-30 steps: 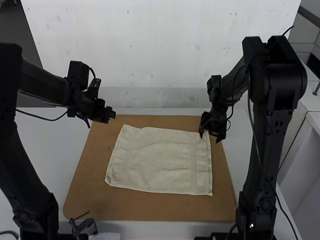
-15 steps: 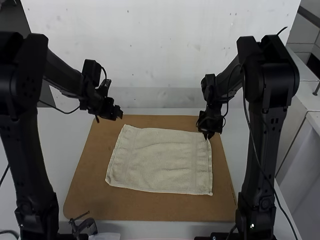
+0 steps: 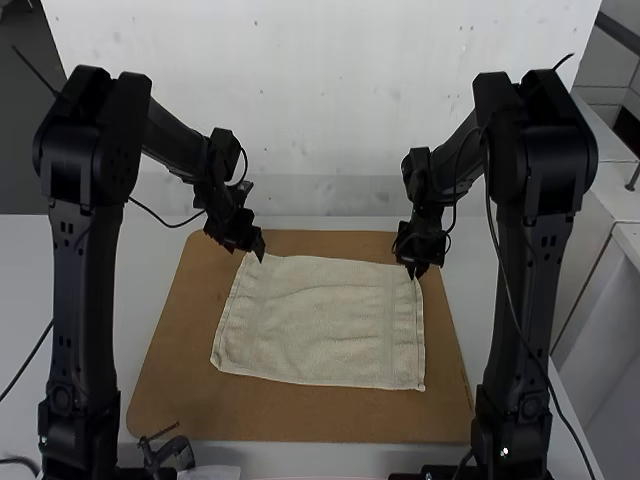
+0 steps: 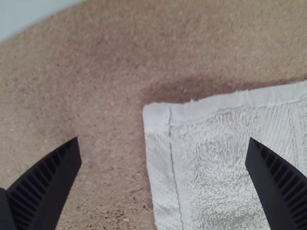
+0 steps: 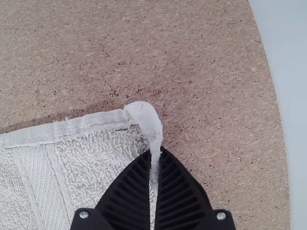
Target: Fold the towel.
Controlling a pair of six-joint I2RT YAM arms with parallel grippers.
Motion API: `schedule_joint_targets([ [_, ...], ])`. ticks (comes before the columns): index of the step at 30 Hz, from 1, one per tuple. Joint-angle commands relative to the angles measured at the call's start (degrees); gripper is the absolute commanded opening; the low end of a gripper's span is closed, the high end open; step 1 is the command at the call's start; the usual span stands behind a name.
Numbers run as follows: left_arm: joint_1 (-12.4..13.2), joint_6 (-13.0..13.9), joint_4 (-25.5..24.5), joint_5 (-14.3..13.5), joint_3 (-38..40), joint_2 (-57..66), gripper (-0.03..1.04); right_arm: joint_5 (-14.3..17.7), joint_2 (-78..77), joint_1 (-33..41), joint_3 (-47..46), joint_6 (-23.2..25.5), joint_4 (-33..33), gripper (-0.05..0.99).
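A cream towel [image 3: 320,320] lies spread on the brown board, its far right corner pinched. At its far left corner is my left gripper [image 3: 258,252]; in the left wrist view the left gripper [image 4: 163,151] is open, its fingers on either side of the towel [image 4: 216,163] corner without gripping it. My right gripper [image 3: 418,268] is at the far right corner. Seen from the right wrist, the right gripper [image 5: 156,163] is shut on that corner of the towel [image 5: 86,158], a fold of hem squeezed between its fingers.
The brown board [image 3: 300,425] with rounded corners lies under the towel on a white table [image 3: 90,310]. A small dark clamp-like object [image 3: 168,453] stands at the board's near left edge. A white wall rises behind the table.
The left gripper has moved right and nearer, to the towel's far left corner. The right gripper shifted slightly left within the first half second and has since kept still at the far right corner.
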Motion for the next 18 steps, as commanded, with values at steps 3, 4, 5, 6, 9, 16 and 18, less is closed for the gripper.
schedule_joint_targets([
  [3,0.0,-0.6,-2.8,-2.2,3.5,1.0,0.87,-1.6,4.2,1.1,-1.6,0.3,1.0,0.02],
  [4,0.0,-0.8,-2.8,-2.2,3.7,1.2,0.87,-1.6,4.2,1.3,-1.8,0.3,1.5,0.02],
  [5,0.0,-0.9,-2.8,-2.1,3.9,2.0,0.87,-1.6,4.2,1.4,-2.0,0.3,1.6,0.02],
  [6,-0.2,-1.7,-2.8,-2.2,4.7,2.9,0.86,-1.6,4.2,1.7,-2.1,0.3,1.7,0.02],
  [9,-1.0,-2.4,-6.5,-2.4,7.9,6.8,0.51,-1.5,4.0,1.8,-2.6,0.3,1.7,0.02],
  [16,-2.5,-3.1,-16.3,-2.9,11.7,10.2,0.0,-1.3,3.2,-0.4,-3.2,-0.7,2.2,0.02],
  [18,-2.4,-3.9,-16.3,-2.9,12.0,10.2,0.0,-1.3,3.2,-0.5,-3.5,-0.7,2.4,0.02],
])
